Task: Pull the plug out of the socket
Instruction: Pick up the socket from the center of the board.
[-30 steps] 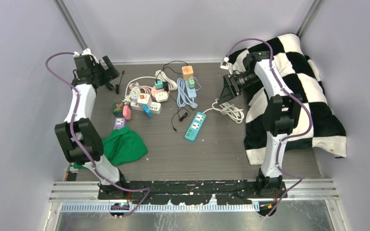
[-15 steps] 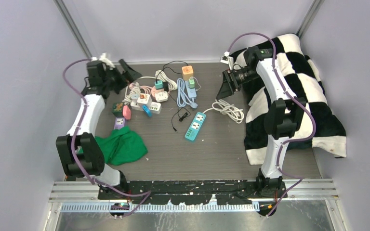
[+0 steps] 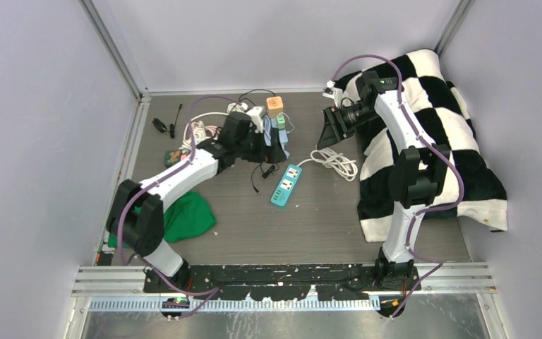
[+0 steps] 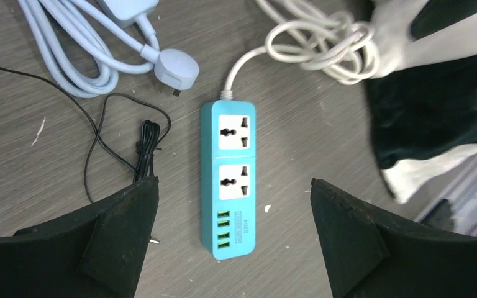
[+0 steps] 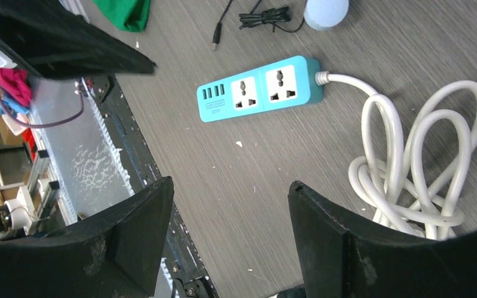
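A teal power strip (image 3: 286,185) with two empty sockets and USB ports lies mid-table beside its white coiled cord (image 3: 339,162). It shows in the left wrist view (image 4: 228,180) and the right wrist view (image 5: 258,89); no plug sits in it. My left gripper (image 3: 268,150) is open and empty above it, with its fingers to either side (image 4: 233,181). My right gripper (image 3: 327,131) is open and empty (image 5: 231,182), hovering by the cord (image 5: 410,167). A pile of sockets and plugs (image 3: 205,134), with an orange cube socket (image 3: 275,106), is partly hidden by the left arm.
A light-blue cord (image 4: 87,62) with a loose plug (image 4: 177,69) and a thin black cable (image 4: 143,143) lie beside the strip. A green cloth (image 3: 187,217) is at the front left. A black-and-white checkered cloth (image 3: 437,141) covers the right side.
My left arm has swung from the back left corner rightward over the socket pile to the teal strip. My right arm has barely moved.
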`<state>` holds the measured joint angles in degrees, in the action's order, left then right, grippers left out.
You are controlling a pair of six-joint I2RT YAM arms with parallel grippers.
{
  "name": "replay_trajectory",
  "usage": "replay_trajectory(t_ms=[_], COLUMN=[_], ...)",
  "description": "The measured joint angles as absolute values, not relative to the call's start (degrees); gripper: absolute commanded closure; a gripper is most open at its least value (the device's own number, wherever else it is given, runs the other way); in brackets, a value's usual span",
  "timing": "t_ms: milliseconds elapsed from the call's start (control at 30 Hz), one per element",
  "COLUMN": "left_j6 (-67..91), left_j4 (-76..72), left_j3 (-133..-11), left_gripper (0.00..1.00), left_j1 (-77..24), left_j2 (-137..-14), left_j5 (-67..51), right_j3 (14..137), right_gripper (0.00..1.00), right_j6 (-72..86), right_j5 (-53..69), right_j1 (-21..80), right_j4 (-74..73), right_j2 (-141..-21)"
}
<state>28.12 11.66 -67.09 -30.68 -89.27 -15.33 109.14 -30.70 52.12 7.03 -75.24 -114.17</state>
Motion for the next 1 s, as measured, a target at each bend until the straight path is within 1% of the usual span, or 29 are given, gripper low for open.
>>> replay_trajectory(t_ms=[167,333,533,600,767,1000], left_j6=[25.1,23.2,20.8,20.2,18.8,17.5], left_j4=[14.8,16.7,19.2,20.4,22.4,23.7], left_j3=[-71.4,-73.8,-77.6,-78.5,-79.7,-81.6], left_gripper=[0.13,0.13,0.14,0.17,0.22,0.25], left_j1=[-37.0,-41.2,-44.0,-44.7,-45.9,-47.1], left_j2=[-95.9,-99.4,-104.6,-106.2,-109.1,-112.9], left_j5=[-7.5,-2.2,0.2,0.9,2.5,3.7], right_j3=[108.1,108.1,107.6,107.0,105.8,105.2], right_gripper=[0.27,0.27,0.26,0.26,0.26,0.26], right_j6=[-27.9,-25.9,-24.8,-24.6,-24.2,-23.7], right_j5=[49.8,48.5,48.1,47.9,47.6,47.4], right_j1=[7.0,6.7,6.3,6.2,5.9,5.5], right_j4=[-72.7,-70.9,-69.8,-69.4,-68.9,-68.3], right_j2=[-113.5,-113.5,-113.5,-113.5,-113.5,-113.1])
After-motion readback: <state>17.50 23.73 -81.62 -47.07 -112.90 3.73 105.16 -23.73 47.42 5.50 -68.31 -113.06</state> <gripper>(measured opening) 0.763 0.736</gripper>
